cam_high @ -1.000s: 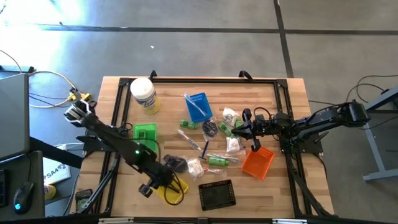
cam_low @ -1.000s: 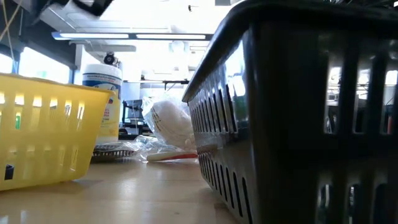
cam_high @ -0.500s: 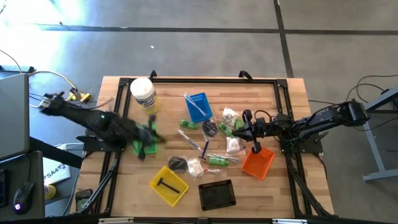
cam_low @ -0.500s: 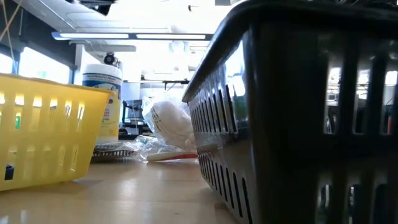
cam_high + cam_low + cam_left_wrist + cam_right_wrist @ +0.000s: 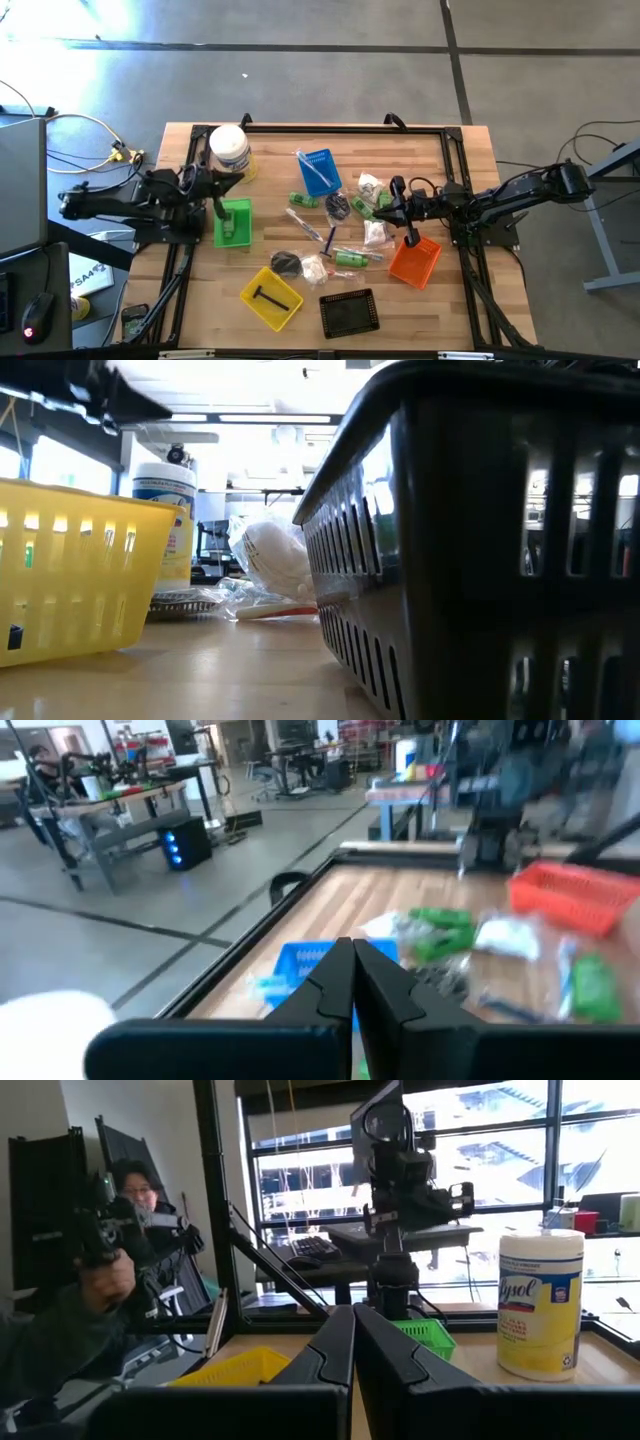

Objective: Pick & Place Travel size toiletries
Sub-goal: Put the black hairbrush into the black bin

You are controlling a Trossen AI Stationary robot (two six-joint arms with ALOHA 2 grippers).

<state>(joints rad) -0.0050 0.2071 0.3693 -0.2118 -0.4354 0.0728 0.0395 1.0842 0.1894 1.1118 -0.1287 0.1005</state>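
The travel size toiletries lie loose mid-table: green bottles, wrapped toothbrushes, white sachets and dark bits. A black T-shaped piece lies in the yellow tray. My left gripper hangs level at the table's left edge, between the white tub and the green tray. Its fingers are shut and empty. My right gripper hovers at the right side of the pile, also shut and empty.
A blue tray stands at the far middle, an orange tray at the right, and a black tray at the near edge beside the yellow one. A black frame rims the table. A person sits beyond the table's left side.
My left arm has swung from over the yellow tray at the near edge back toward the table's left edge and the white tub, turning level. The black T-shaped piece now lies in the yellow tray. My right arm has kept still.
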